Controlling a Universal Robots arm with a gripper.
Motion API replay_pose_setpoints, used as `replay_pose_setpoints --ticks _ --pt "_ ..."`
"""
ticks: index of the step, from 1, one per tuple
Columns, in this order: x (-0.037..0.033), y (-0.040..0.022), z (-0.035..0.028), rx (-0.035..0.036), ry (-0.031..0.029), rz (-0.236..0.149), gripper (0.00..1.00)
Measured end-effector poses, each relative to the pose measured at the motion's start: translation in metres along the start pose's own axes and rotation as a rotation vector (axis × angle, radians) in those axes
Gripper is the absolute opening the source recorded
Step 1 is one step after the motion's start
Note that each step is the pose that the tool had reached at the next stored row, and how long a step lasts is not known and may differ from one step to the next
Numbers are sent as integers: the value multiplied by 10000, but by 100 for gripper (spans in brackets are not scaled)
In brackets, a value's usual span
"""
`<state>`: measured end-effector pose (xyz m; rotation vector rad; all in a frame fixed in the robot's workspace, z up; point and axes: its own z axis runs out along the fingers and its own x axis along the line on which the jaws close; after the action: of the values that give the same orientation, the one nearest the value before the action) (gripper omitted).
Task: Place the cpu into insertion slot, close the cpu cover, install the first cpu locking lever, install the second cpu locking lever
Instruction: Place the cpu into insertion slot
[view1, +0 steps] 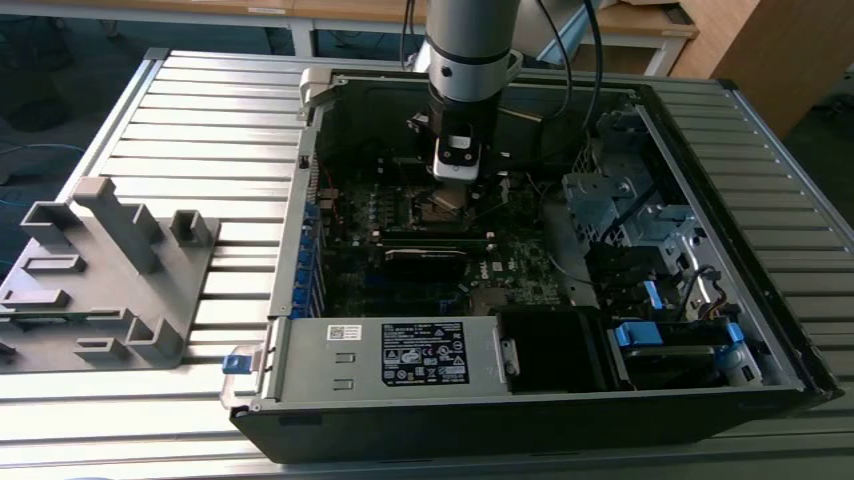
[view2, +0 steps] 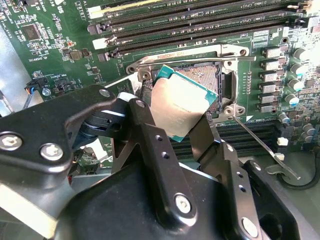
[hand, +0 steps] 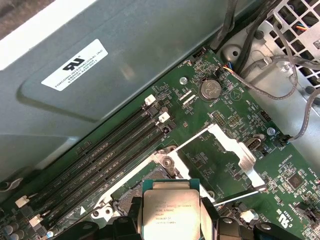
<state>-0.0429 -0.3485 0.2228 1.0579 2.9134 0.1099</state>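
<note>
Item: cpu (view2: 182, 107), one piece, clamped in the hand (view2: 175, 114), whose two black fingers (view2: 145, 125) were closed against opposite edges of the chip. Position: between the fingertips, carried just above the open socket (view2: 210, 80) and not seated in it; in the exterior view the hand hung low inside the opened computer case (view1: 534, 425), which lay on a slatted metal tabletop (view1: 200, 120). Appearance: small flat square, dull silver metal top with faint print, ringed by a narrow blue-green board edge that showed in both wrist views. Adjacent: cpu cover (hand: 248, 155), a silver frame with an open centre window, swung up away from the socket; one thin wire locking lever (view2: 260, 142) released and angled out across the green motherboard (view2: 55, 30); black memory slots (view2: 200, 20) ran alongside the socket.
</note>
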Motion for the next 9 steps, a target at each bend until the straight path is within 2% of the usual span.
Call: replay_pose_setpoints --ticks 4,9 --pt "0 0 1 1 -8 96 54" --pt "0 0 2 12 -70 867 54"
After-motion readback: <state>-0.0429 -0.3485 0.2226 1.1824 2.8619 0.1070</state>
